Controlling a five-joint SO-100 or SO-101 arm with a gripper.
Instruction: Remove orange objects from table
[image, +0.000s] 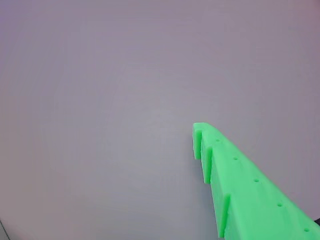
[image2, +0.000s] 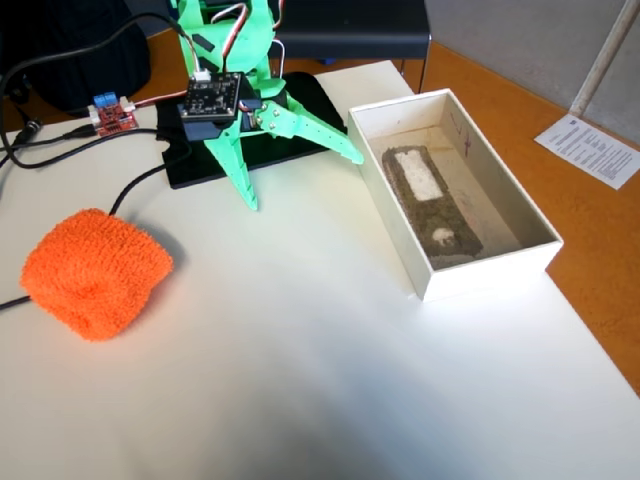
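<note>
The orange object (image2: 95, 270), a fuzzy rounded knitted lump, lies on the white table (image2: 330, 380) at the left in the fixed view. My green gripper (image2: 302, 180) hangs above the table to the right of and behind the lump, well apart from it. Its jaws are spread wide and hold nothing: one finger (image2: 246, 185) points down, the other points right toward the box. The wrist view shows only one green finger (image: 240, 185) over bare white table; the orange lump is out of that view.
A white cardboard box (image2: 540, 245) stands at the right, with a dark slab (image2: 430, 205) inside. A black base plate (image2: 200, 160) and a red circuit board (image2: 112, 113) with black cables (image2: 60, 145) lie at the back left. The table's right edge (image2: 600, 350) is near.
</note>
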